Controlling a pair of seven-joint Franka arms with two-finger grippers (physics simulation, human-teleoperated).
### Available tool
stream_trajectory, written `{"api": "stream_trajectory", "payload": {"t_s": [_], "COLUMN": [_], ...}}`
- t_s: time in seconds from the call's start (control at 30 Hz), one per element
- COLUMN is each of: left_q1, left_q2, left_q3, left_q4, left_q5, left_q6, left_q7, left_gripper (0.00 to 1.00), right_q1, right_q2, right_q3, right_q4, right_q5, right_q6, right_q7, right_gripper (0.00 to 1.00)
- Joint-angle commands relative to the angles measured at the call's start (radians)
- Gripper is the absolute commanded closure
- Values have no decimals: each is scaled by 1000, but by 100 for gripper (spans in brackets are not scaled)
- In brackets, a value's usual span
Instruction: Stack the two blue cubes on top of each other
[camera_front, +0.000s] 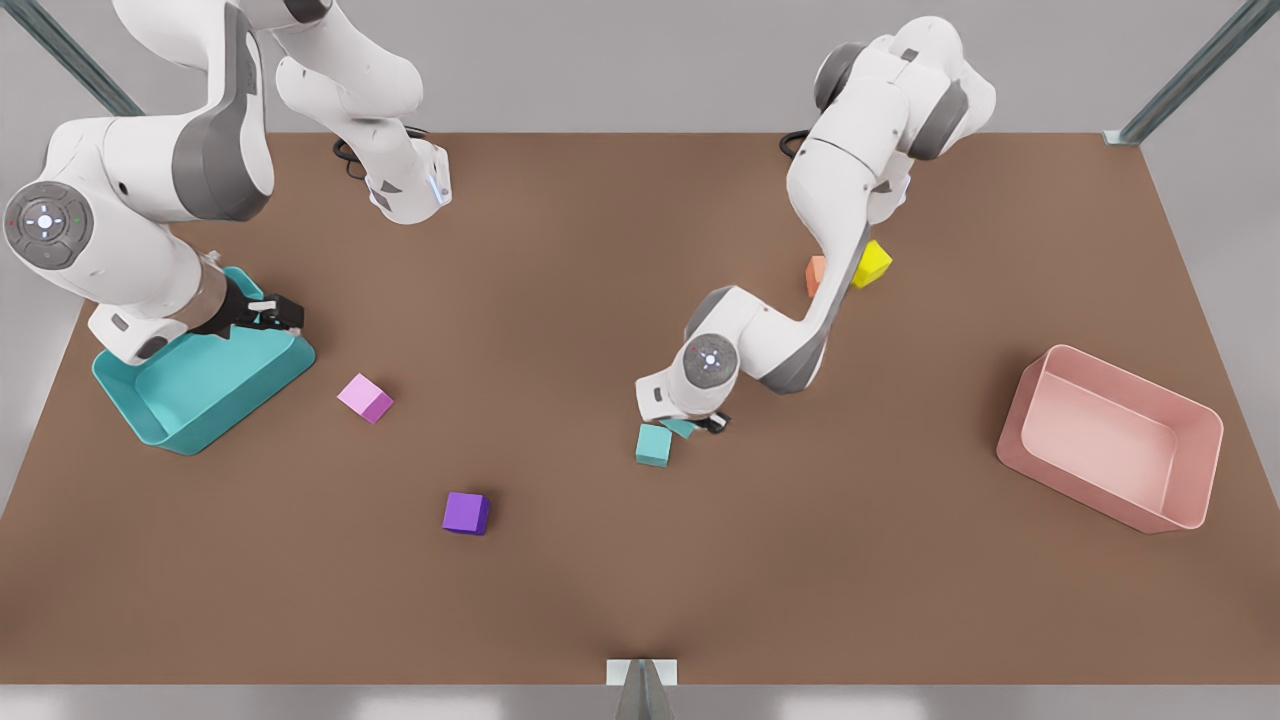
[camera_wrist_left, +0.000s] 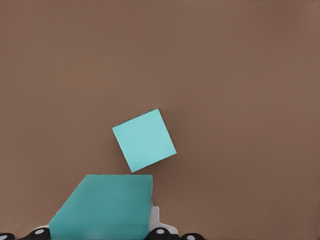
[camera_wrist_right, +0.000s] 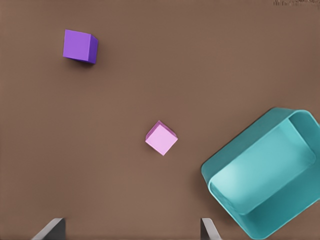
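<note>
One blue cube (camera_front: 653, 445) rests on the brown table near the middle. The other blue cube (camera_front: 682, 427) hangs tilted just beside it, on the front view's right, with my left gripper (camera_front: 700, 425) shut on it. In the left wrist view the held blue cube (camera_wrist_left: 105, 205) sits close below the camera, and the loose blue cube (camera_wrist_left: 144, 140) lies just beyond it, corner towards it. I cannot tell whether they touch. My right gripper (camera_front: 275, 315) waits open over the teal bin at the front view's left, its fingertips (camera_wrist_right: 210, 229) spread wide.
A teal bin (camera_front: 200, 385) stands at the front view's left and a pink bin (camera_front: 1110, 435) at the right. A pink cube (camera_front: 365, 398) and a purple cube (camera_front: 466, 512) lie left of centre. A yellow cube (camera_front: 872, 263) and an orange cube (camera_front: 815, 275) sit behind the left arm.
</note>
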Motion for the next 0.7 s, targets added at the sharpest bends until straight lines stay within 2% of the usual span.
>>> {"api": "stream_trajectory", "payload": {"t_s": [0.0, 0.1, 0.27, 0.6, 0.63, 0.67], "left_q1": [-5, -25, -25, -22, -25, -25], "left_q2": [23, 121, 200, 215, 218, 218], "left_q3": [0, 1, 4, 4, 4, 4], "left_q4": [29, 178, 296, 293, 293, 293], "left_q5": [-10, -9, -9, -9, -9, -9], "left_q6": [-55, -55, -48, -40, -38, -38], "left_q7": [-745, -773, -796, -811, -811, -811], "left_gripper": [33, 33, 33, 31, 30, 24], "right_q1": [0, 0, 0, 0, 2, 2], "right_q2": [0, 9, 10, 18, 18, 19], "right_q3": [0, 0, 0, 2, 2, 2], "right_q4": [1, 1, 3, 4, 4, 4], "right_q5": [0, 0, 0, 2, 2, 2], "right_q6": [3, 3, 3, 8, 8, 8], "right_q7": [-52, -52, -52, -50, -50, -50], "right_gripper": [0, 0, 0, 0, 0, 0]}}
